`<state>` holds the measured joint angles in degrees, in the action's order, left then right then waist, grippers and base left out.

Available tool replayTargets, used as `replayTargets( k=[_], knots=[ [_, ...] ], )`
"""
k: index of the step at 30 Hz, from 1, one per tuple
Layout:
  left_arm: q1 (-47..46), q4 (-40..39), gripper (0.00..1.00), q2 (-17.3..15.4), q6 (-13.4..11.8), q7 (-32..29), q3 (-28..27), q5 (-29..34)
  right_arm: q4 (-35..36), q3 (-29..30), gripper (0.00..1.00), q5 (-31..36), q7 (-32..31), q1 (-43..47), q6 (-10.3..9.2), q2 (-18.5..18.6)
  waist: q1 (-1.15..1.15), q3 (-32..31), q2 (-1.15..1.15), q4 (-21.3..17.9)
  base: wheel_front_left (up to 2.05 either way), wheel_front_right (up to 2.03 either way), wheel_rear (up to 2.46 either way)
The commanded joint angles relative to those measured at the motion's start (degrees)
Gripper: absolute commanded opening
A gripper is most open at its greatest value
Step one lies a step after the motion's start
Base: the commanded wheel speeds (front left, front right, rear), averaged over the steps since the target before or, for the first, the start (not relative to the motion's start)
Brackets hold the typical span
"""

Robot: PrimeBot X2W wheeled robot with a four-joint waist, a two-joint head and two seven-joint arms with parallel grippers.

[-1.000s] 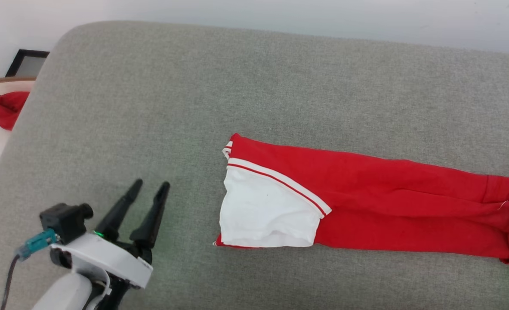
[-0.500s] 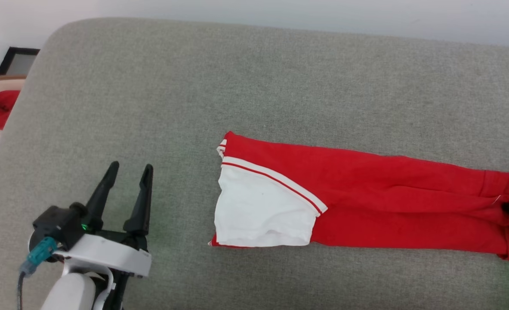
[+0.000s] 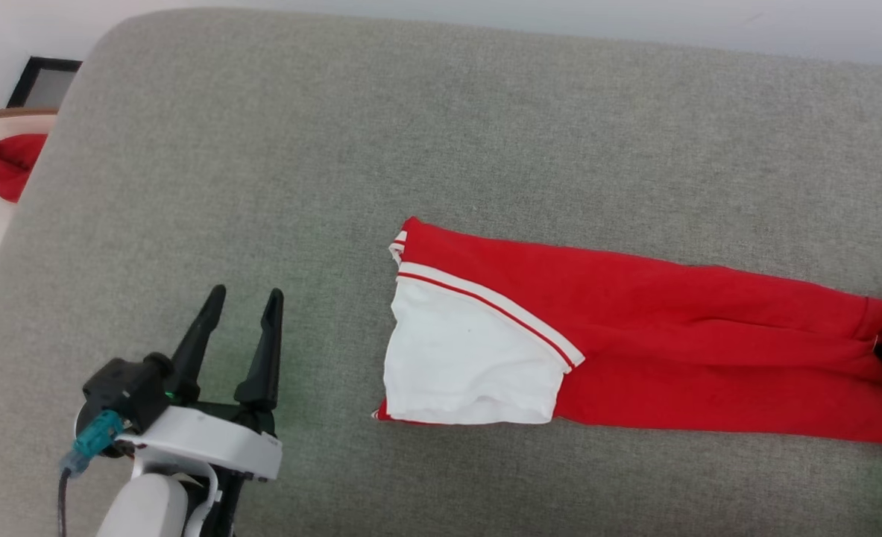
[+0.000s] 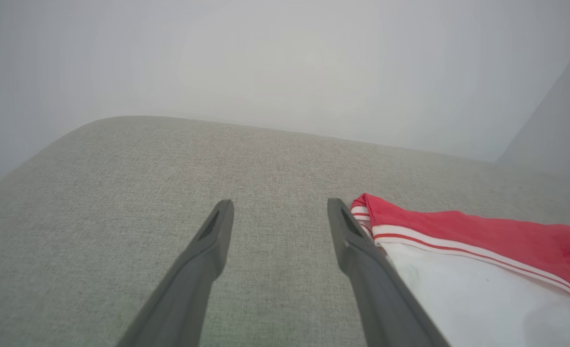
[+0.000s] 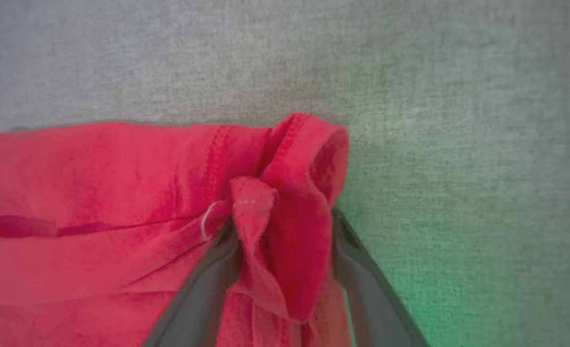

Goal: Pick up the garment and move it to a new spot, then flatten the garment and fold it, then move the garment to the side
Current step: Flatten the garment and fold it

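head view: the left gripper (image 3: 247,292) hangs over the grey fabric cushion (image 3: 336,149), fingers spread with nothing between them. the garment (image 3: 634,335) lies to its right, a long folded strip whose long axis runs crosswise to the fingers. its white sleeve end is the near one, apart from the fingertips. a pale wall (image 3: 634,22) rises past the cushion's far edge.

left wrist view: the striped sleeve corner sits just beside the right-hand finger.

right wrist view: the right gripper (image 5: 285,221) straddles a bunched fold of red hem at the strip's other end. cloth fills the gap, but i cannot tell whether it is pinched tight. that arm looks best placed to lift.
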<state>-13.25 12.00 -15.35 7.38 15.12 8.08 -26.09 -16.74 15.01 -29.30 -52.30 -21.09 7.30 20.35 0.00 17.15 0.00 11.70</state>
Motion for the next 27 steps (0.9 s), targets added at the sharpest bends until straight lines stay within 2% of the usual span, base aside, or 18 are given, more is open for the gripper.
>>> replayTargets(
  k=[1,17,24,27],
  knots=[
    [-0.5,0.1,1.0,0.0,0.1,0.0,-0.2,0.0,-2.9,-2.8,0.0,-0.4,-1.5,2.4,0.34,-3.7,0.0,0.1,0.0,0.0,0.0,0.0,0.0],
    [0.2,-0.3,1.0,-1.1,0.1,0.0,-1.9,0.0,-1.2,7.2,0.0,-2.1,7.8,-1.1,0.13,0.9,0.0,0.8,0.0,-3.8,0.0,0.0,0.0],
    [0.8,-1.4,1.0,-2.1,0.1,0.0,-2.6,-0.1,-1.1,16.6,0.0,2.3,11.6,1.1,0.15,5.8,0.0,1.7,0.0,-5.6,0.0,0.0,0.0],
    [0.6,-1.5,1.0,-2.5,0.1,0.0,-2.4,0.3,-1.3,20.1,0.0,3.4,12.6,1.1,0.16,6.9,0.0,1.8,0.0,-6.0,0.0,0.0,0.0]
  ],
)
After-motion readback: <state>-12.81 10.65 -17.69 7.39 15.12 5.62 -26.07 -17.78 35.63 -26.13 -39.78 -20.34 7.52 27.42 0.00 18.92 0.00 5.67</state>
